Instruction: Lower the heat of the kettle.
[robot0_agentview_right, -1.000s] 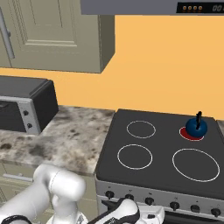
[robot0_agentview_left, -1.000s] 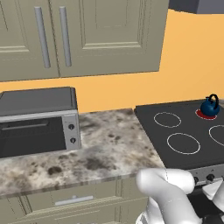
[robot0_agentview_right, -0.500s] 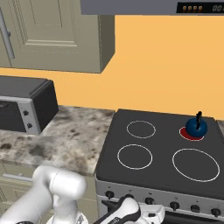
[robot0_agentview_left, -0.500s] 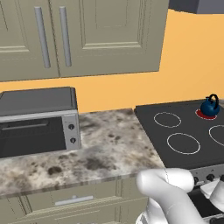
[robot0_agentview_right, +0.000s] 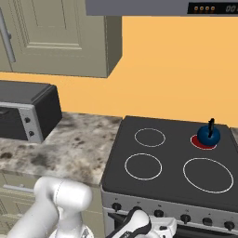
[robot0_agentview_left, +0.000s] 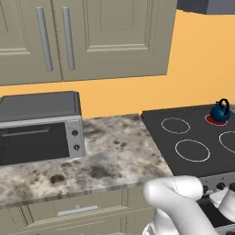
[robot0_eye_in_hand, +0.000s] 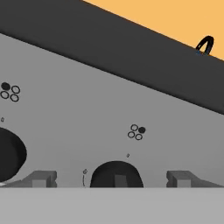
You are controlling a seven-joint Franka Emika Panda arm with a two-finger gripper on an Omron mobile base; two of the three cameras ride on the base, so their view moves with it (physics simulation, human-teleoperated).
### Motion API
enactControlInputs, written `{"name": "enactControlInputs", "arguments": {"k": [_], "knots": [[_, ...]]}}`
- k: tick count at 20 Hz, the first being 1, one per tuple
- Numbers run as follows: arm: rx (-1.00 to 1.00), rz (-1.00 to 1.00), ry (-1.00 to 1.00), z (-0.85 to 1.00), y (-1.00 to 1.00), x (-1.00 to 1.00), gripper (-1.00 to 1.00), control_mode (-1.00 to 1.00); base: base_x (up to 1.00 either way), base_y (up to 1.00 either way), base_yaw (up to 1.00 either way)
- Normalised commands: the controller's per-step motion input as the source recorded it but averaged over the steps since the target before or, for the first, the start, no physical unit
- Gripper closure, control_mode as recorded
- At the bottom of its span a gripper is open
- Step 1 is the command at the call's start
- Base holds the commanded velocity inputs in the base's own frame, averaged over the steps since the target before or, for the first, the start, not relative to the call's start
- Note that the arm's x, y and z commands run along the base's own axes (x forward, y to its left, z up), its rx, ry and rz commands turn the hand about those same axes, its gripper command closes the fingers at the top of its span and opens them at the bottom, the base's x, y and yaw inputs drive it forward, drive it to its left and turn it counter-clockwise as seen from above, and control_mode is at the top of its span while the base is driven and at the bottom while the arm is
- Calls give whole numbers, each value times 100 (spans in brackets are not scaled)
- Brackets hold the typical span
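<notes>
A speckled stone countertop (robot0_agentview_left: 114, 156) runs beside a black stove (robot0_agentview_right: 167, 172). The kettle (robot0_agentview_right: 208, 135) sits on the glowing red back right burner (robot0_agentview_right: 203, 142). Down at the stove's front panel, the hand (robot0_eye_in_hand: 113, 178) hangs spread either side of a dark knob (robot0_eye_in_hand: 116, 174).

kettle (robot0_agentview_left: 220, 111) | tiny round glossy dark-blue one with a thin black arched handle | standing upright | sits on the glowing red back-right burner (robot0_agentview_right: 203, 142) of the black stovetop (robot0_agentview_right: 167, 160), nearly as wide as its ring | hand view just catches its handle over the stove's edge
</notes>
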Motion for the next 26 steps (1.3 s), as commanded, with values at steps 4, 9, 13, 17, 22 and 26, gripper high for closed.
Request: {"name": "enactControlInputs", "arguments": {"k": [4, 9, 13, 17, 22, 26], "knots": [[0, 0, 0, -14, 0, 12, -100, -100, 0, 0, 0], [0, 0, 0, -15, 0, 9, -100, -100, 0, 0, 0], [0, 0, 0, -9, 0, 3, -100, -100, 0, 0, 0], [0, 0, 0, -9, 0, 0, -100, -100, 0, 0, 0], [0, 0, 0, -2, 0, 1, 100, -100, 0, 0, 0], [0, 0, 0, 2, -1, 0, 100, -100, 0, 0, 0]]}}
